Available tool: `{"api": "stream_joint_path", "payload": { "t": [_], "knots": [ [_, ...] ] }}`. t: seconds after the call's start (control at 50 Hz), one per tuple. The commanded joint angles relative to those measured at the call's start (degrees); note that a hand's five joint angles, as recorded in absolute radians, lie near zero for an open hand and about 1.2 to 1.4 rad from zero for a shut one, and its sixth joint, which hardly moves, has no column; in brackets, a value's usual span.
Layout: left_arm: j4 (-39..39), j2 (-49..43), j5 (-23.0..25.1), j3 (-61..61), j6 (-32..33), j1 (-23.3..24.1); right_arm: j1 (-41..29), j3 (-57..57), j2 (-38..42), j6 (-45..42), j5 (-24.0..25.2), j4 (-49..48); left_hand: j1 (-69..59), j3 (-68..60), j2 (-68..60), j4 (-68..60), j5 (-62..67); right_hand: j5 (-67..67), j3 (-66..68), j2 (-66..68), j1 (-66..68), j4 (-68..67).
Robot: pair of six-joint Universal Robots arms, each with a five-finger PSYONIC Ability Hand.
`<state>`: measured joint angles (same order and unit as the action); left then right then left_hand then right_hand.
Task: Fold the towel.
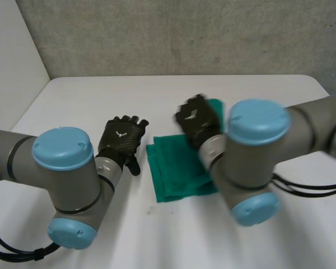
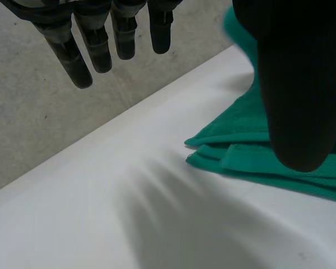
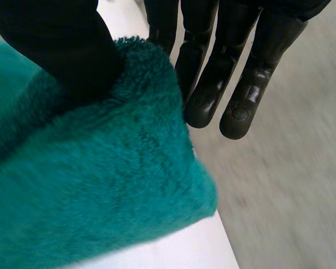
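A green towel (image 1: 176,168) lies folded in layers at the middle of the white table (image 1: 89,101). My left hand (image 1: 121,139) hovers just off the towel's left edge, open with straight fingers (image 2: 78,61); its thumb (image 2: 299,84) hangs in front of the towel's layered corner (image 2: 229,154). My right hand (image 1: 197,120) is at the towel's far edge. There its thumb (image 3: 67,50) presses on a raised corner of the towel (image 3: 101,190) and its fingers (image 3: 213,84) run behind that corner, pinching it.
A grey wall (image 1: 173,33) stands behind the table's far edge. Bare tabletop lies left of the towel, under my left hand, and at the front. My right arm (image 1: 257,157) reaches over the towel's right side.
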<state>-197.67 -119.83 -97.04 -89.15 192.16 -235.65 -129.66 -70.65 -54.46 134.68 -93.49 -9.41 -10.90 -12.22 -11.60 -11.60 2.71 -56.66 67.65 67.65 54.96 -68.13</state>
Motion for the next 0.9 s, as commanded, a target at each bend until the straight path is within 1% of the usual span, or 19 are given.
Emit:
{"api": "stream_joint_path", "payload": {
  "t": [0.02,0.1,0.12,0.16,0.18,0.24,0.26,0.32,0.34,0.4,0.42,0.46,0.5,0.54,0.6,0.68,0.72,0.76,0.9],
  "knots": [
    [-0.35,3.63,-3.86,-1.91,-0.2,-2.35,-9.65,-0.81,6.47,-6.01,10.61,1.41,-0.33,0.99,0.38,0.38,-1.48,-13.34,12.35,12.35,25.04,-11.87],
    [-0.35,4.16,-4.3,-1.38,-0.47,-2.8,-8.77,-2.03,5.33,-4.78,8.16,2.29,-0.33,0.99,0.38,0.38,-1.48,32.09,-33.08,-33.08,-20.39,33.56],
    [-0.43,4.16,-4.04,-0.94,-0.64,-2.71,-8.25,-2.21,4.28,-3.3,5.97,2.21,-0.33,0.99,0.38,0.38,-1.48,45.18,-46.16,-46.16,-33.47,46.64],
    [-0.43,4.16,-4.03,-0.59,-0.73,-2.53,-7.28,-2.65,2.26,-0.83,3.85,2.21,-0.33,0.99,0.38,0.38,-1.48,52.68,-53.66,-53.66,-40.97,54.14],
    [-0.43,4.08,-3.95,0.19,-0.99,-2.1,-5.62,-3.26,-0.1,2.14,2.71,2.12,-0.33,0.99,0.38,0.38,-1.48,56.66,-57.65,-57.65,-44.96,58.13],
    [-0.43,4.08,-4.03,1.08,-1.7,-1.74,-2.89,-4.58,-3.02,7.95,2.7,2.12,-0.33,0.99,0.38,0.38,-1.48,56.66,-57.65,-57.65,-44.96,58.13],
    [-0.43,4.08,-4.03,2.04,-2.83,-1.13,-1.32,-5.28,-4.24,12.41,3.22,2.12,-0.33,0.99,0.38,0.38,-1.48,56.66,-57.65,-57.65,-44.96,58.13],
    [-0.17,3.38,-4.03,5.29,-7.04,1.24,0.37,-5.38,-5.31,19.55,4.19,2.73,-1.0,0.32,-0.29,-0.29,-0.81,56.66,-57.65,-57.65,-44.96,58.13],
    [0.0,3.2,-4.03,6.0,-7.84,1.77,1.5,-5.12,-5.66,24.1,5.15,3.17,-1.33,-0.01,-0.63,-0.63,-0.48,56.66,-57.65,-57.65,-44.96,58.13],
    [0.27,2.84,-3.86,7.23,-9.26,2.48,3.44,-4.94,-5.66,29.57,7.52,5.01,-1.67,-0.35,-0.97,-0.96,-0.14,56.66,-57.65,-57.65,-44.96,58.13],
    [0.44,2.15,-3.42,8.28,-10.39,3.26,4.75,-4.42,-5.58,32.29,9.36,7.28,-1.84,-0.52,-1.14,-1.13,0.03,56.66,-57.65,-57.65,-44.96,58.13],
    [1.5,0.21,-2.89,10.39,-11.54,5.2,5.29,-3.8,-5.49,33.27,10.25,8.52,-2.68,-1.36,-1.98,-1.97,0.87,56.66,-57.65,-57.65,-44.96,58.13],
    [2.29,-0.84,-2.8,11.45,-11.63,6.08,7.22,-0.65,-4.18,35.82,12.97,13.34,-2.68,-1.36,-1.98,-1.97,0.87,56.66,-57.65,-57.65,-44.96,58.13],
    [3.52,-3.12,-2.89,13.03,-11.63,7.04,7.57,0.24,-3.3,36.35,13.33,14.41,-2.68,-1.36,-1.98,-1.97,0.87,56.66,-57.65,-57.65,-44.96,58.13],
    [5.54,-6.64,-3.07,14.7,-11.72,7.22,9.07,5.06,3.71,37.06,13.33,18.71,-4.02,-2.7,-3.32,-3.31,2.21,56.66,-57.65,-57.65,-44.96,58.13],
    [7.74,-9.28,-3.33,15.41,-11.54,7.22,9.42,8.68,8.3,36.54,12.55,22.67,-4.7,-3.38,-4.0,-3.99,2.89,56.66,-57.65,-57.65,-44.96,58.13],
    [11.59,-11.47,-4.82,15.32,-11.28,7.14,9.42,9.21,8.83,36.45,12.11,23.47,-4.2,-2.88,-3.5,-3.49,2.39,56.66,-57.65,-57.65,-44.96,58.13],
    [13.8,-11.66,-6.14,14.36,-11.19,7.14,9.51,10.0,9.37,35.92,10.35,24.62,-3.53,-2.21,-2.82,-2.82,1.72,56.66,-57.65,-57.65,-44.96,58.13],
    [16.09,-9.99,-6.41,11.37,-11.1,7.05,9.42,10.01,9.02,32.41,8.59,25.06,-2.52,-1.19,-1.81,-1.81,0.71,56.66,-57.65,-57.65,-44.96,58.13]
  ]
}}
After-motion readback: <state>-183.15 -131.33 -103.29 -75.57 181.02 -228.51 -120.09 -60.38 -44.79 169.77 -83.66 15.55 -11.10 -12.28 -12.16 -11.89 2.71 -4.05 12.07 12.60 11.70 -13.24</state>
